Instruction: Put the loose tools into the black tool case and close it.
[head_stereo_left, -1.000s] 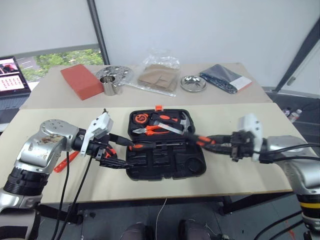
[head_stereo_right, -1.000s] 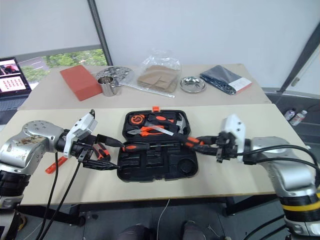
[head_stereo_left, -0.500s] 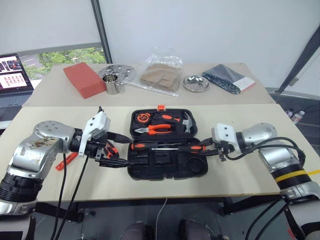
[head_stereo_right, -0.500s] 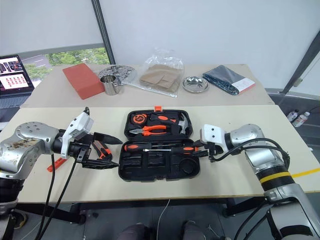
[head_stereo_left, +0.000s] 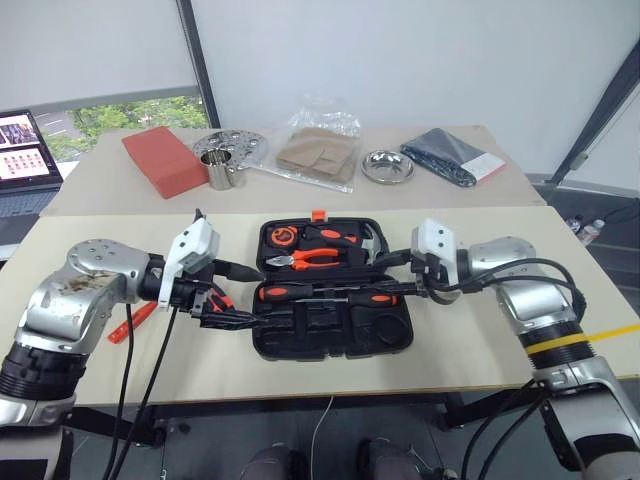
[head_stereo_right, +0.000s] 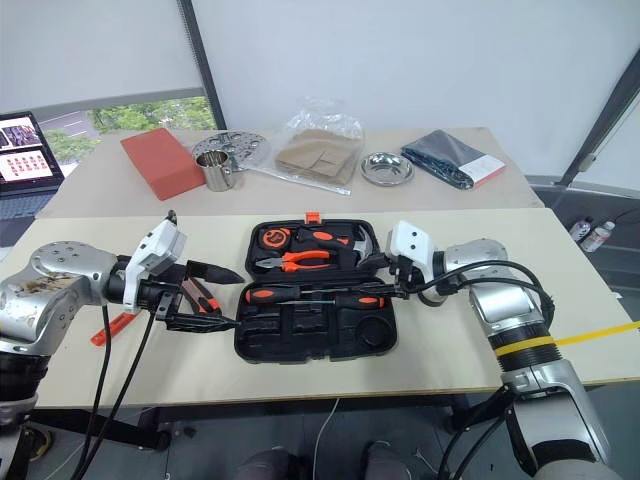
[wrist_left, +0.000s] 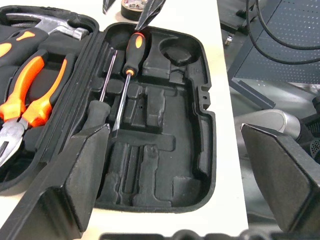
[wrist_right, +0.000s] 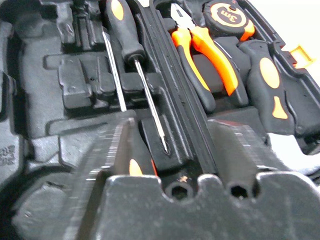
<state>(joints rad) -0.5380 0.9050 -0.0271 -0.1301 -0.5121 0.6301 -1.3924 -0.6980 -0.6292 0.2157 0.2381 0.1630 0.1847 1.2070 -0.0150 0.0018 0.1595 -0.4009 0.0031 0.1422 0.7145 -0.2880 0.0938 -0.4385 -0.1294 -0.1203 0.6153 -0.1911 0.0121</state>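
Observation:
The black tool case (head_stereo_left: 330, 345) lies open mid-table. Two orange-and-black screwdrivers lie side by side along its hinge, one with its handle to the left (head_stereo_left: 285, 292), the other to the right (head_stereo_left: 378, 297). My right gripper (head_stereo_left: 400, 277) hovers at that right handle's end with its fingers apart, one fingertip (wrist_left: 147, 17) at the handle (wrist_left: 134, 50). A small tape roll (wrist_left: 129, 9) sits just behind it. Left of the case my left gripper (head_stereo_left: 240, 295) stands wide open over the utility knife (head_stereo_left: 215, 297). The slim orange tester screwdriver (head_stereo_left: 130, 320) lies further left.
The case's lid half holds pliers (head_stereo_left: 320, 258), a hammer (head_stereo_left: 365, 245) and a tape measure (head_stereo_left: 282, 237). On the back table stand a red block (head_stereo_left: 163, 160), a metal cup (head_stereo_left: 218, 170), a plastic bag (head_stereo_left: 320, 150), a metal bowl (head_stereo_left: 387, 165) and a dark packet (head_stereo_left: 450, 157).
My right gripper carried a screwdriver from the air right of the case leftward and down. The screwdriver now lies in the case beside the other one. The left gripper stayed put.

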